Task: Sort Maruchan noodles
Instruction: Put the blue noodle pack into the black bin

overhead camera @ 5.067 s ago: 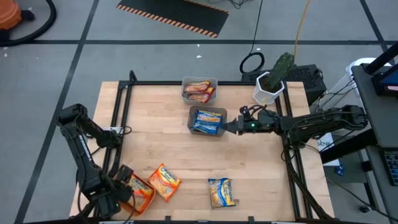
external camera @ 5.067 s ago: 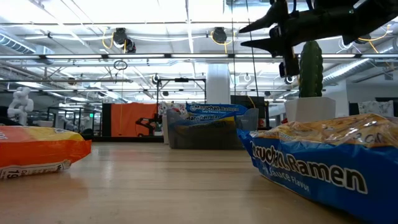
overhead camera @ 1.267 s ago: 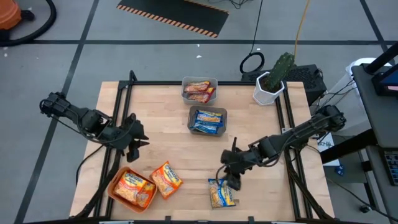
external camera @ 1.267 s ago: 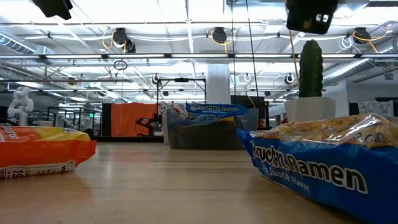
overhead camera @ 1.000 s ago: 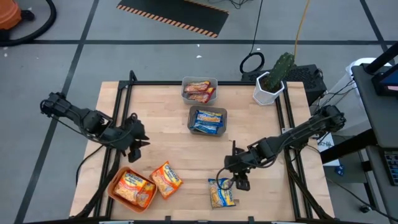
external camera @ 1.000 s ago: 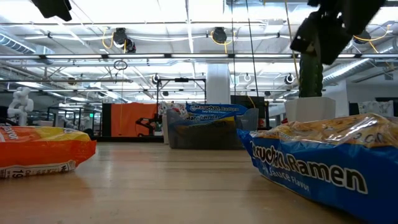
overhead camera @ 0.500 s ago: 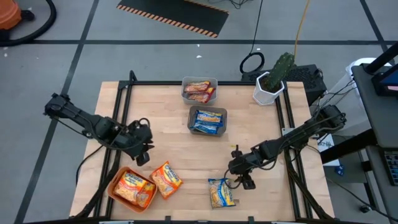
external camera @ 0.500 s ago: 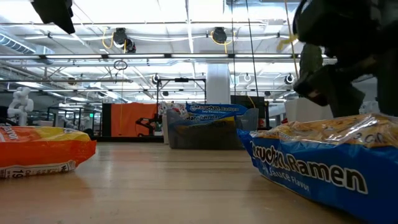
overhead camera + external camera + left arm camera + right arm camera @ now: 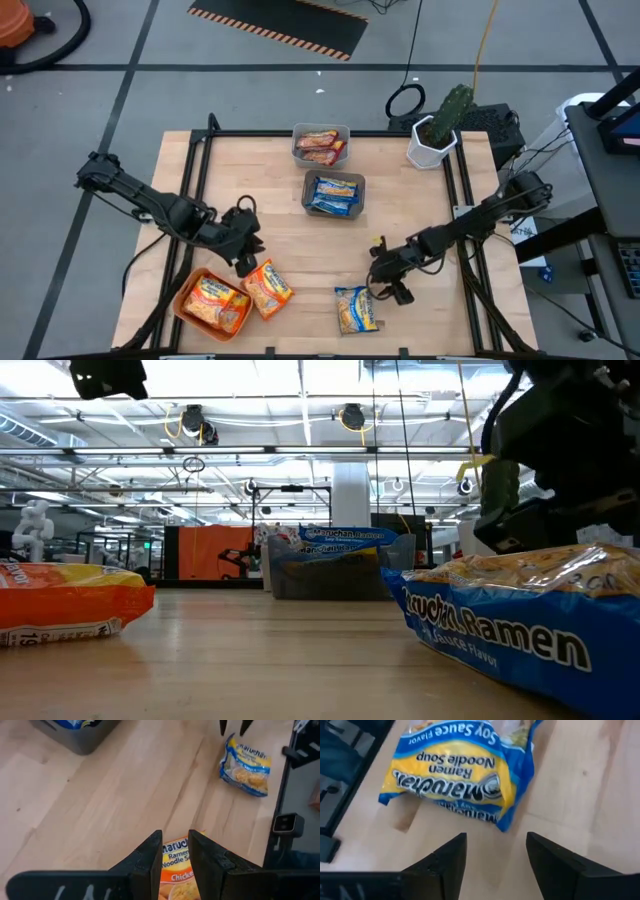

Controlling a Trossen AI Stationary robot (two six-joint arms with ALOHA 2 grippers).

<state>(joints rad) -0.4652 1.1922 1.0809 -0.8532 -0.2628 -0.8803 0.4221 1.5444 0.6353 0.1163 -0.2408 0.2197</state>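
An orange Maruchan packet [image 9: 267, 290] lies flat on the table beside the orange tray [image 9: 190, 290], which holds two more orange packets [image 9: 212, 303]. My left gripper [image 9: 247, 265] hovers just beyond the loose orange packet's far-left end [image 9: 176, 870], fingers slightly open and empty. A blue Maruchan packet [image 9: 357, 310] lies flat near the table's front edge. My right gripper [image 9: 386, 291] is open and low by its far-right corner, with the packet [image 9: 465, 780] ahead of the fingers and not between them.
A grey bin [image 9: 334, 194] with blue packets sits mid-table. A clear bin [image 9: 321, 145] with reddish packets sits behind it. A cactus in a white pot [image 9: 438, 130] stands at the far right corner. Black frame rails run along the table's left and right sides.
My left gripper has gone toward the table's right and far edges, arriving over the loose orange packet. My right gripper has come down beside the blue packet, shifting toward the table's front edge. The packets have stayed put.
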